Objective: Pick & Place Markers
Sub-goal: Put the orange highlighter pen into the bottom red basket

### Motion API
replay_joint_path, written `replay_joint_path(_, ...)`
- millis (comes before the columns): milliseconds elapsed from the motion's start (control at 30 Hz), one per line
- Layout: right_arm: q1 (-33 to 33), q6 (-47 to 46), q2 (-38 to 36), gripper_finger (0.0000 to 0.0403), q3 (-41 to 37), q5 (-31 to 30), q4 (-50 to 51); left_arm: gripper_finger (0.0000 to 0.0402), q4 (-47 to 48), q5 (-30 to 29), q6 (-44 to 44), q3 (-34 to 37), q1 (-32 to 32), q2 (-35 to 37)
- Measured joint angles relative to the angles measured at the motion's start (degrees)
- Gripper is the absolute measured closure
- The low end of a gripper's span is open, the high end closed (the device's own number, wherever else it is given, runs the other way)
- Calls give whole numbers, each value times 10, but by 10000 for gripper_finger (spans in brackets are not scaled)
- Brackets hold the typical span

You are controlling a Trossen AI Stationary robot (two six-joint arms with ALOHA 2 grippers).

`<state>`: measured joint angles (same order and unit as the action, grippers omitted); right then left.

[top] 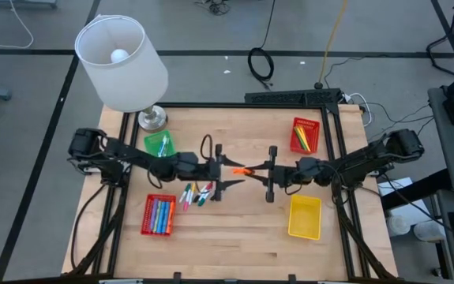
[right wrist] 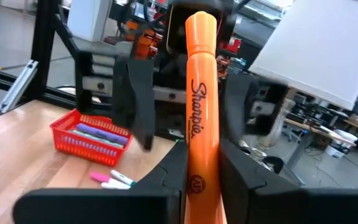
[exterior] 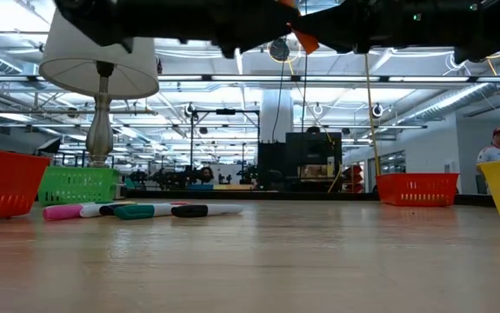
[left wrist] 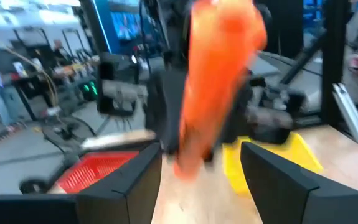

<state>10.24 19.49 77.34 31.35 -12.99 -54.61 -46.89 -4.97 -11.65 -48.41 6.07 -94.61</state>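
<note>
Pale butcher-block wood is forming the table (top: 234,229) beneath two dark arms that are meeting above its middle. At the far left corner a white-shaded lamp (top: 124,59) is standing, with a green basket (top: 159,144) just to its near right, holding a marker or two. Toward the near left a red basket (top: 159,215) is lying filled with markers of several colours. Just to its right, loose markers (top: 196,194) in pink, green, red and white are resting in a small cluster on the bare wood, under the left arm.

The left gripper (top: 225,169) is hovering above the table's centre, its fingers (left wrist: 294,180) standing spread apart on either side of the orange marker (right wrist: 198,118) and not pressing it in the left wrist view. That marker is hanging in the air between the two grippers, well above the wood, its tip showing orange in the high view. The right gripper (top: 268,173) is facing the left one from close range and is pinching the marker's barrel between its fingers (right wrist: 169,174), as the right wrist view shows plainly.

Farther right, a second red basket (top: 305,135) with markers inside is sitting near the far right edge, and a yellow basket (top: 305,216) is lying nearer, both apart from the arms.
</note>
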Motion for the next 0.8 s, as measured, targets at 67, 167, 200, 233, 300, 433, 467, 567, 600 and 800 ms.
replay_joint_path(67,0,1,0,355,0,-1,5,174,-2,-1,-16,-19,0,-7)
replay_joint_path(167,0,2,0,355,0,-2,8,174,-2,-1,-39,-38,1,-8)
replay_joint_path(200,0,3,0,355,0,-2,8,174,-3,0,-45,-42,1,-7)
replay_joint_path(233,0,3,0,355,0,-2,9,174,-1,0,-49,-44,0,-3)
replay_joint_path(300,0,6,0,355,0,-2,9,174,-2,-1,-52,-46,-3,0)
replay_joint_path(433,2,13,0,355,0,-2,-10,174,-1,-1,-35,-47,-10,0)
replay_joint_path(467,4,17,0,355,0,-2,-18,174,0,-1,-29,-47,-11,0)
replay_joint_path(567,11,33,0,355,0,-4,-31,174,0,0,-17,-47,-12,0)
replay_joint_path(600,12,37,0,355,0,-3,-34,174,0,0,-17,-47,-12,0)
replay_joint_path(800,13,38,0,355,0,-4,-38,175,0,0,-22,-47,-12,0)
